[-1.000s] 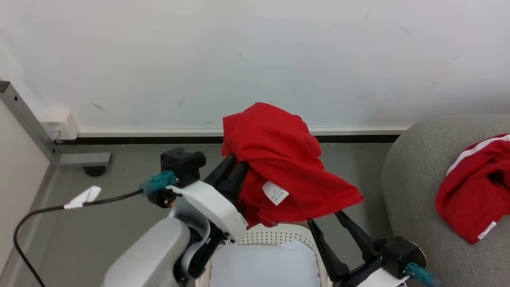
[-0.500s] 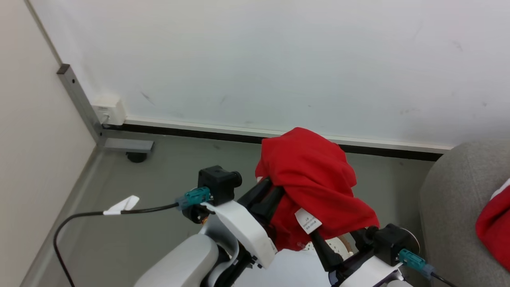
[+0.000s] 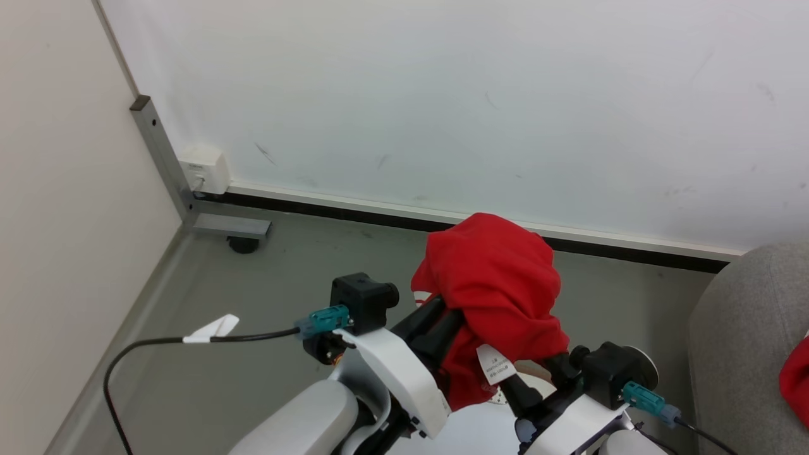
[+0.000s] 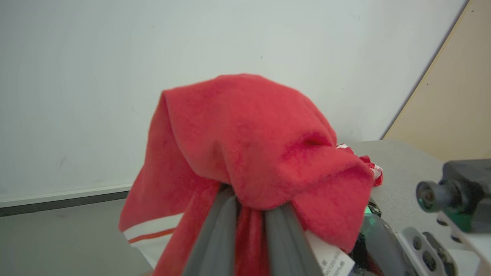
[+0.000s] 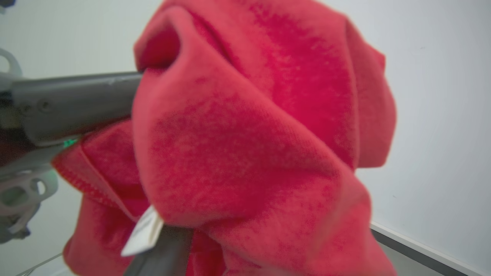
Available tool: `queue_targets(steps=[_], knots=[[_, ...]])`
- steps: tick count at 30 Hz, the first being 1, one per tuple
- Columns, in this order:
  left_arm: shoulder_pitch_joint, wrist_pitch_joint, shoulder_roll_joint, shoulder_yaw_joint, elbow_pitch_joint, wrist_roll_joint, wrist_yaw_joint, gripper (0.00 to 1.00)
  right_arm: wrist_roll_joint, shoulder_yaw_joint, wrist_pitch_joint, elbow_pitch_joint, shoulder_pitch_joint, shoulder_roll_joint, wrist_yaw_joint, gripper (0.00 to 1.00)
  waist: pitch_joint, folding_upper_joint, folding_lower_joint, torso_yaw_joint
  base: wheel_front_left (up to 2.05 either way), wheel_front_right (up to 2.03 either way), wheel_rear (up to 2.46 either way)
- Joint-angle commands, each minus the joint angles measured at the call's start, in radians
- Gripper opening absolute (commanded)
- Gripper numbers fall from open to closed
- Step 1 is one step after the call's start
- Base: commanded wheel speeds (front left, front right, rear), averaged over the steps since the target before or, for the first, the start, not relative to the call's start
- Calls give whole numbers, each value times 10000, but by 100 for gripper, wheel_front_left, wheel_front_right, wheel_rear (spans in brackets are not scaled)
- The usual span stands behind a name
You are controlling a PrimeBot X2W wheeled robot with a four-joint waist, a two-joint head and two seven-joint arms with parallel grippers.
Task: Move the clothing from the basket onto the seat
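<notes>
A red piece of clothing (image 3: 493, 291) with a white label hangs bunched over my left gripper (image 3: 445, 316), which is shut on it, raised above the basket (image 3: 500, 399). In the left wrist view the cloth (image 4: 245, 142) is pinched between the two fingers (image 4: 215, 234). My right gripper (image 3: 526, 365) reaches up under the garment's lower edge with its fingers apart and its tips hidden by the fabric (image 5: 249, 134). The grey seat (image 3: 746, 354) stands at the right, and another red piece of clothing (image 3: 797, 379) lies on it at the frame edge.
A pale pad (image 3: 480, 433) lies in the basket below the arms. A white wall with a dark skirting runs behind. A grey metal post with a foot (image 3: 227, 224) and a wall socket stand at the back left. A black cable (image 3: 189, 341) trails over the grey floor.
The head camera has swung left, so the seat has slid to the right edge. My right gripper has risen under the hanging garment. The left gripper keeps its hold.
</notes>
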Motion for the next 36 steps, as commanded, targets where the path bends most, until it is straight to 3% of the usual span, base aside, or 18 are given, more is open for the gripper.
queue_targets(steps=[1,30,31,33,34,36], knots=[[123,-39,-10,2,21,-46,-25,0,81,9,3,28,-108,-23,-23,0,1,-1,-1,-2,0,0,0],[-23,-101,243,107,53,-188,158,0,138,-79,3,-108,-170,-16,-23,0,97,-1,-1,-699,0,0,0],[-15,-100,239,114,44,-190,184,9,136,-114,3,-114,-168,-21,-23,0,100,-1,-1,-739,0,0,0],[15,-118,252,132,26,-202,226,81,121,-221,3,-126,-161,-31,-23,0,109,-1,-1,-852,0,0,0],[34,-135,256,141,8,-206,239,100,95,-283,3,-127,-170,-46,-23,0,121,-1,-1,-920,0,0,0],[77,-152,277,133,-10,-204,268,100,49,-475,2,-137,-192,-86,-23,0,148,-1,-1,-1085,0,0,0]])
